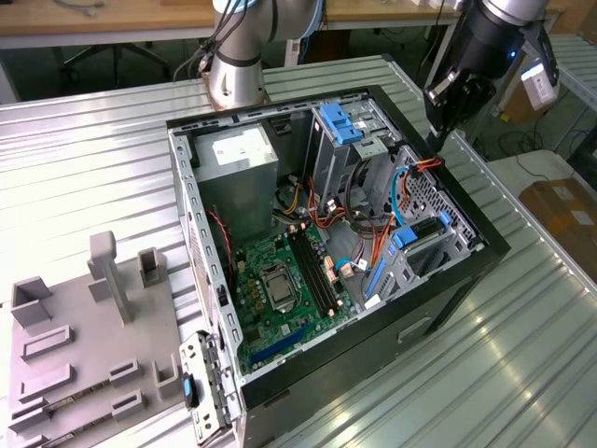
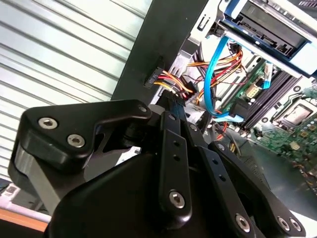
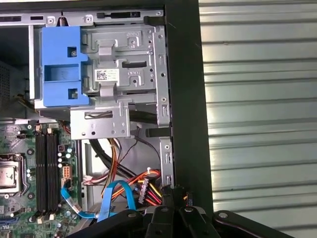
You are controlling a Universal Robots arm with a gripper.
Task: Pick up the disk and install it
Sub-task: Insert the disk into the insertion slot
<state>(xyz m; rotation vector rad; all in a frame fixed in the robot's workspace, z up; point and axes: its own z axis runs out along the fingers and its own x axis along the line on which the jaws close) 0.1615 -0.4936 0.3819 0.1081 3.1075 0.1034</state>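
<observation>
A big computer case [image 1: 488, 245] lies open on a metal table [image 1: 84, 159]. The gripper [image 1: 435, 133] hangs just above the case wall on the exterior view's right. Its fingers are pressed together and there is nothing between them. In both wrist views the closed tips [image 3: 173, 194] [image 2: 172, 103] point down at the edge of the case, over a bunch of orange, red and yellow wires [image 3: 148, 181]. The disk [image 1: 422, 233] is not in the gripper. It sits inside the case, in a metal cage by that same wall, with blue rails on its sides. In the second wrist view the disk [image 2: 265, 22] shows edge on, with its blue rails around it, and a blue cable [image 2: 213, 74] runs up to it. That blue cable [image 1: 399, 191] also shows in the exterior view, near the gripper. A blue bracket [image 1: 340, 121] stands deeper in the case, well apart from the disk, and the first wrist view looks down on it [image 3: 62, 67] beside a grey metal frame. The green board [image 1: 280, 280] covers the floor of the case, and a grey box [image 1: 238, 154] sits next to it. On the exterior view's left, a grey stand [image 1: 84, 345] rests on the table beside the case.
</observation>
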